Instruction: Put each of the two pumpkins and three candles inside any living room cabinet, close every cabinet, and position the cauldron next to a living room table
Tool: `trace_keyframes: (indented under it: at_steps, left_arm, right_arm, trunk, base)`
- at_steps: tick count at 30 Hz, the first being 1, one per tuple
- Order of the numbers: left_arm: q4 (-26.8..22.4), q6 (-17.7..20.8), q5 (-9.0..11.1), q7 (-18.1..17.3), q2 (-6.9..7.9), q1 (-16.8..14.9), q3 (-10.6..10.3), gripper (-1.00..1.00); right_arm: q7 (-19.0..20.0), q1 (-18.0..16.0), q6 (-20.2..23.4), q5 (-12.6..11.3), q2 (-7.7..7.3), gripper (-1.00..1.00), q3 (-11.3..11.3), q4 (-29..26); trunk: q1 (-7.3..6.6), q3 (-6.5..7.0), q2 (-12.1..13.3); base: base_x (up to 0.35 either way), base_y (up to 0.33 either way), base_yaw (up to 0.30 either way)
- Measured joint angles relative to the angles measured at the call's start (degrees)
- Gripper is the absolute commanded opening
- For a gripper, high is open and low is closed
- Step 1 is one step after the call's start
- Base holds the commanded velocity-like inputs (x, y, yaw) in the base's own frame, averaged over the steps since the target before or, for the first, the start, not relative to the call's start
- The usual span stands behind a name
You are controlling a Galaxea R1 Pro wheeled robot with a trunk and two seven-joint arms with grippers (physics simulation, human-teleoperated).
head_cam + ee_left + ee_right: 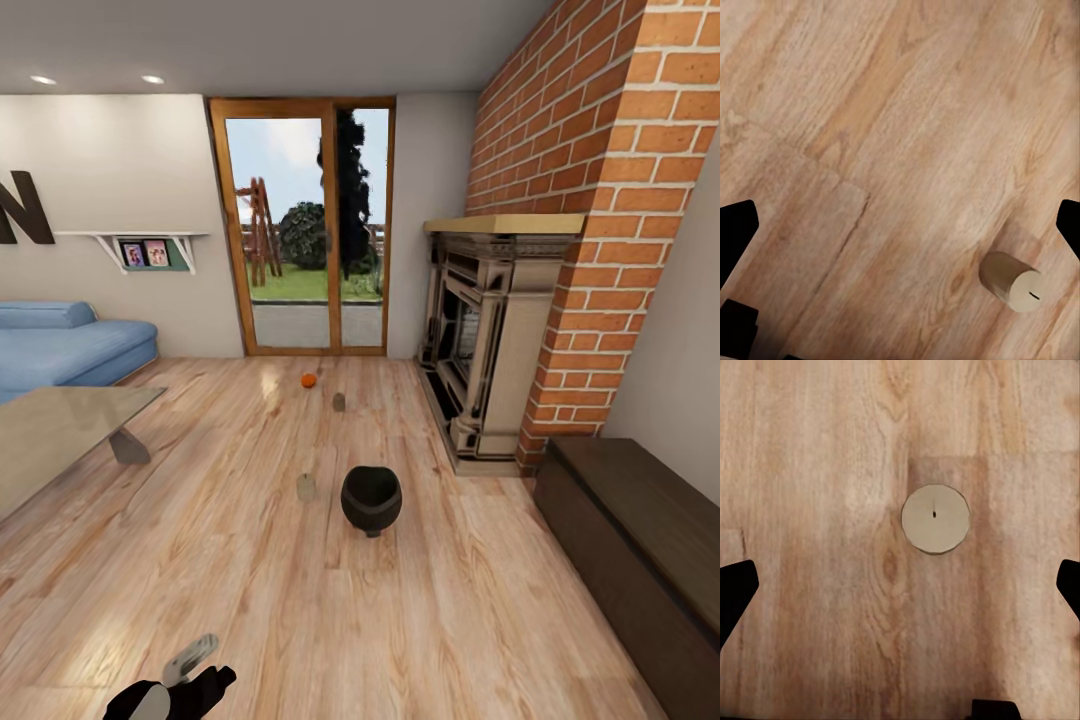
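Observation:
On the wood floor stands the black cauldron [371, 497], with a pale candle [306, 487] just to its left. Farther off, toward the glass door, a second candle [339, 402] stands near one orange pumpkin [308, 380]. The dark-brown cabinet [630, 540] runs along the right wall, its front shut. My left gripper [900, 225] hangs open over bare floor, a candle [1011, 280] off to one side of it. Below my open right gripper [900, 585], a candle [935, 518] is seen from straight above. Part of my left arm [170, 690] shows at the bottom edge.
A carved fireplace [480, 340] in a brick chimney stands right of the glass door [300, 225]. A glass-topped table [60, 430] and a blue sofa [60, 345] are at the left. Open floor lies between me and the cauldron.

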Motion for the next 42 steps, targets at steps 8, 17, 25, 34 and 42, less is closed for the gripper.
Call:
trace_keyframes:
  at_steps: [8, 17, 25, 34, 42]
  left_arm:
    - [-0.01, 0.01, 0.00, 0.01, 0.00, 0.00, -0.04, 1.00]
    - [-0.24, 0.00, 0.16, 0.00, 0.04, 0.00, 0.13, 1.00]
    - [-0.57, 0.02, 0.37, -0.08, 0.09, 0.00, 0.60, 1.00]
    - [-0.23, 0.00, 0.60, -0.09, 0.09, 0.00, 0.60, 1.00]
    - [-0.17, 0.02, 0.68, -0.09, 0.09, 0.00, 0.64, 1.00]
  right_arm:
    - [0.00, 0.00, 0.00, 0.01, 0.00, 1.00, 0.01, 0.00]
    - [0.00, 0.00, 0.00, 0.00, 0.00, 1.00, 0.00, 0.00]
    - [0.00, 0.00, 0.00, -0.01, 0.00, 1.00, 0.00, 0.00]
    - [-0.07, 0.00, -1.91, -0.07, 0.07, 1.00, -0.08, 0.18]
    - [-0.14, 0.00, -2.75, -0.49, 0.02, 1.00, -0.33, -0.21]
  trunk:
    - [-0.02, 0.00, 0.00]
    - [0.00, 0.00, 0.00]
    - [0.22, -0.17, -0.39]
    - [2.20, -1.79, -4.00]
    - [3.95, -3.23, -7.21]
  base:
    - [0.146, 0.037, 0.000]
    - [0.083, 0.013, 0.000]
    - [0.001, 0.000, 0.000]
    - [0.000, 0.000, 0.000]
    - [0.000, 0.000, 0.000]
